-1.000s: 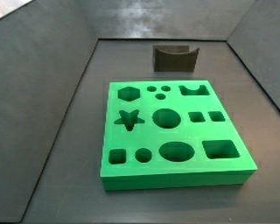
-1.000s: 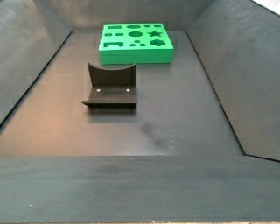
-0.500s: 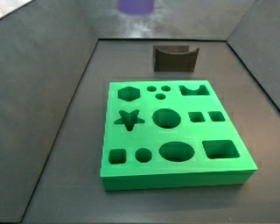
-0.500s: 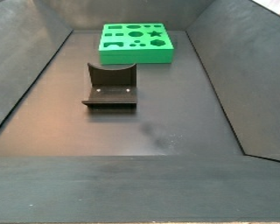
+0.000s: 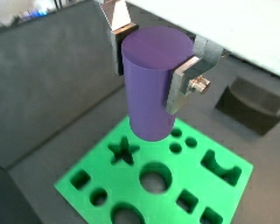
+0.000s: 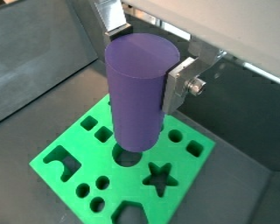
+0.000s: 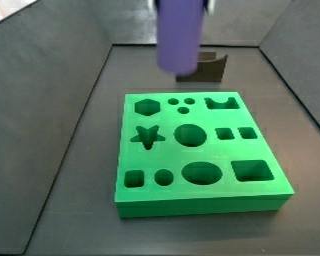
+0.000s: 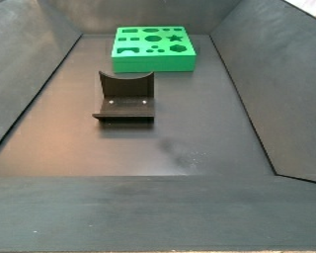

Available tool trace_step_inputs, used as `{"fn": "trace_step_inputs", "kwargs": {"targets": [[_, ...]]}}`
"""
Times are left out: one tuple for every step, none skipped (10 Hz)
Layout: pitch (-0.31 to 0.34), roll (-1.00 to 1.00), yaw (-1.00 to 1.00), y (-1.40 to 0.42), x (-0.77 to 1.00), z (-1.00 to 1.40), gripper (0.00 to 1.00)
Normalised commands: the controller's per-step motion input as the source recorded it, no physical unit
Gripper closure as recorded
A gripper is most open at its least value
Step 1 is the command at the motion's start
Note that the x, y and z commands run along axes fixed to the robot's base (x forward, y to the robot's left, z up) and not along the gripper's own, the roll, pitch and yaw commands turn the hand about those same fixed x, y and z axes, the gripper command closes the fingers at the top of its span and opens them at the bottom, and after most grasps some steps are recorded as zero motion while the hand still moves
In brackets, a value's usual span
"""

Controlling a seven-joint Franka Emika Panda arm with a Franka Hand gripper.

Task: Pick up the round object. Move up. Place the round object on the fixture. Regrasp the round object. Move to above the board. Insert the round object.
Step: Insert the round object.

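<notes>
In a wrist view, the gripper clamps the purple cylinder near its top between two silver fingers, holding it upright above the green board. The step in hand looks like moving above the board, so the cylinder's axis should line up with the large round hole and stay vertical before any descent. The dark fixture stands empty at the right edge.

In a wrist view from the opposite side, the gripper grips the cylinder, whose lower end covers part of the board, so its alignment cannot be judged here.

In a side view, the cylinder hangs blurred at top centre, above the far end of the board, hiding part of the fixture; the gripper is cut off.

In a side view, only the fixture and board show.
</notes>
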Motion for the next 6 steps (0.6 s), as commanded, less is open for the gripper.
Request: {"fn": "trace_step_inputs", "kwargs": {"targets": [[-0.089, 0.11, 0.04, -0.09, 0.38, -0.71, 1.0], [-0.15, 0.06, 0.04, -0.09, 0.3, -0.75, 1.0], [-0.164, 0.04, 0.01, -0.11, 0.24, -0.7, 1.0], [-0.153, 0.0, 0.0, -0.08, 0.28, -0.69, 1.0], [-0.127, 0.05, 0.0, -0.13, 0.18, -0.61, 1.0], [-0.084, 0.02, 0.0, -0.08, 0.19, -0.55, 1.0]]}}
